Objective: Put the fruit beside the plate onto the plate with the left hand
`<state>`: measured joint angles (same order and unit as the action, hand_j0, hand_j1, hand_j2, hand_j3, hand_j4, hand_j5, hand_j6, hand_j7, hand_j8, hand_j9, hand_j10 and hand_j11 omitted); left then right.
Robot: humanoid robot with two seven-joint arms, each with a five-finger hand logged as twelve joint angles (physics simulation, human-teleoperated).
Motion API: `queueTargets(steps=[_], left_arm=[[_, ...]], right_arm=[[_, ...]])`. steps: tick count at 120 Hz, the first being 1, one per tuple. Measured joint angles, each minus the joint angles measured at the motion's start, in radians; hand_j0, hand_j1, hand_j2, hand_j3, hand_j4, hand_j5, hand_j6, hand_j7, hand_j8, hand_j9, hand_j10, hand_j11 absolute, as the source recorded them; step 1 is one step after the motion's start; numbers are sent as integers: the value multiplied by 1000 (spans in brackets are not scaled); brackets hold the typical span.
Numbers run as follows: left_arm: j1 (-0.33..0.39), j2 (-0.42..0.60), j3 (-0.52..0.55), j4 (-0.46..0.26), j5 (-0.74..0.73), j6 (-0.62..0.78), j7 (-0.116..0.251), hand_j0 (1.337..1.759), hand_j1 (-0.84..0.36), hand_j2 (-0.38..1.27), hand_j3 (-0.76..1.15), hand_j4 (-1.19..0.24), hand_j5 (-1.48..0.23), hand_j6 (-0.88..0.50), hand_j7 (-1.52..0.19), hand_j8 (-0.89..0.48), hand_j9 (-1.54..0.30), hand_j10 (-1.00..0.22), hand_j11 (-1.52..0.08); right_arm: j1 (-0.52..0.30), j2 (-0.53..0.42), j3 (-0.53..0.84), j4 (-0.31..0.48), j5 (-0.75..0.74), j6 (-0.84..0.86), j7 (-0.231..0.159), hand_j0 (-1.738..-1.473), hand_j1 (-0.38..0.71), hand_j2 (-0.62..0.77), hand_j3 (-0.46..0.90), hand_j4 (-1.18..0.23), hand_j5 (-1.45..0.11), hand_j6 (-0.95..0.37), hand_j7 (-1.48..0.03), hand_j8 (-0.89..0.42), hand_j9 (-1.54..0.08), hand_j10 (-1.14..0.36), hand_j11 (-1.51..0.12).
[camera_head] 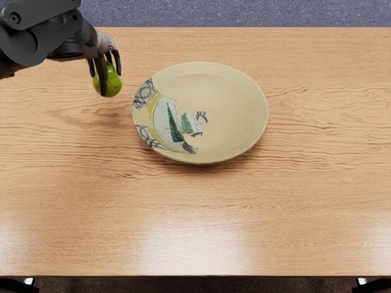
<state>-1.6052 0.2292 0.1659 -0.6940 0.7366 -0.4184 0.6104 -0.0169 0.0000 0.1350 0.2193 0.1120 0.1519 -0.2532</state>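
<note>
At the upper left, the left hand (102, 60) had its dark fingers (101, 79) wrapped around a green fruit (113, 82). The fruit was held just left of the plate (238, 104), outside its rim. The plate sat near the middle of the wooden tabletop (195, 213).

There was only the one camera, up at the robot's head, looking down at a slant across the table (201, 207). It stood fairly close. The near and far edges both showed, the side edges ran out of frame, and a strip of floor (244, 12) lay beyond the far edge.
</note>
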Motion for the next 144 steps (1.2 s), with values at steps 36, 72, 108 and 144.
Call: queueTargets(steps=[36,72,108,144], left_arm=[[-92,-93,-3,7,-123,-37,1,1653,-399,777,0,-580,-1224,-287,-1146,-374,-1118,-777,-1125],[-131,-229,-4,136,-154,-32,1,1651,-436,846,0,-630,-1276,-273,-1173,-364,-1149,-841,-1155],[-142,-229,-2,225,-153,-30,0,1652,-467,1012,0,-784,-1236,-401,-1160,-476,-1157,-859,-1159],[-130,-229,-3,230,-163,-28,0,1651,-467,1017,0,-816,-1236,-404,-1154,-482,-1163,-861,-1167]], right_arm=[[0,0,0,0,-1,0,0,-1658,-309,-7,0,-33,-43,-32,-43,-33,-43,-33,-43],[0,0,0,0,-1,0,0,-1658,-309,-7,0,-33,-43,-32,-43,-33,-43,-33,-43],[0,0,-1,0,-2,0,0,-1658,-310,-7,0,-33,-43,-33,-43,-33,-43,-33,-43],[0,0,-2,0,-2,0,0,-1658,-310,-7,0,-33,-43,-33,-43,-33,-43,-33,-43]])
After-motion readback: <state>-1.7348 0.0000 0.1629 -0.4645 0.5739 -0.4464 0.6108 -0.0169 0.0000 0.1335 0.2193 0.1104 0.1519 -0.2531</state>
